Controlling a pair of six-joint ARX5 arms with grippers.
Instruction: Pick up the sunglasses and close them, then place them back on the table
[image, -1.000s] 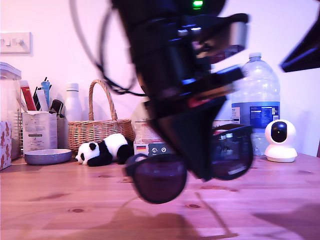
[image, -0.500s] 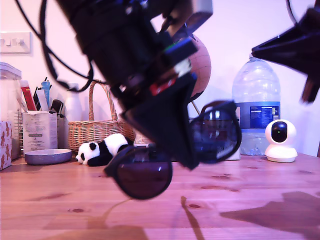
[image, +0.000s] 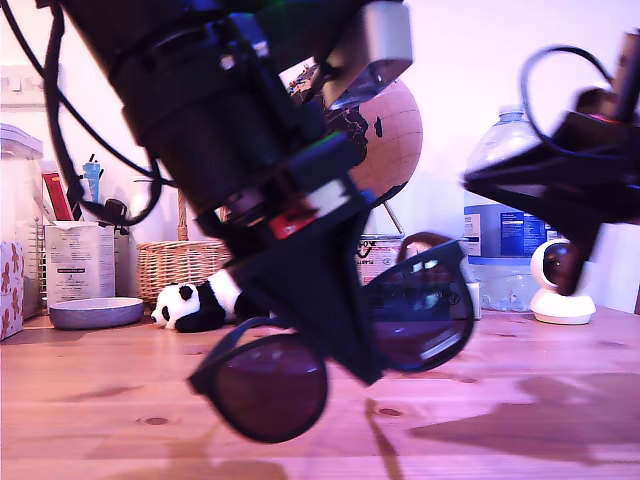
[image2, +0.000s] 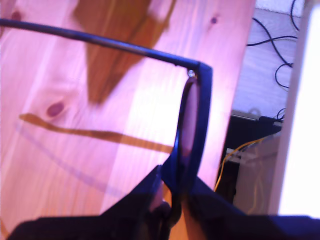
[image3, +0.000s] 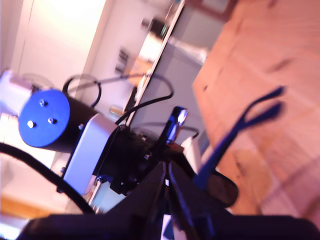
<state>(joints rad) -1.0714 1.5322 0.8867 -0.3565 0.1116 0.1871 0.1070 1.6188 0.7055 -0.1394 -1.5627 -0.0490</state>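
Since the earlier frames: gripping arm shifted toward the exterior view's left and nearer the camera, sunglasses (image: 340, 345) carried with it and tilted further; other arm come down from the exterior view's upper right to mid-height.

First gripper (image2: 172, 197): clenched on the sunglasses at the frame's middle, between the two lenses. Fingers (image2: 135, 200) pressed against front and back of the frame, no gap seen. One lens edge-on just beyond the fingertips; one thin temple arm stretching straight away from the hinge (unfolded, not closed).

Sunglasses: held in the air above the table (image: 520, 400), clear of the wood. Tilted in the exterior view, the lens on that view's left lower than the one on its right. Shadow of frame and arm cast on the tabletop below.

Second gripper (image3: 167, 185): fingers pressed together at their tips, nothing seen between them. Sunglasses ahead of those fingertips and apart from them, one lens and two temple arms in its wrist view (blurred). Seen in the exterior view at that view's right, above the table.

Background, beyond both grippers along the wall: globe (image: 385, 135), water bottle (image: 500, 230), wicker basket (image: 180, 265), toy panda (image: 200, 300), small white camera (image: 555, 285).
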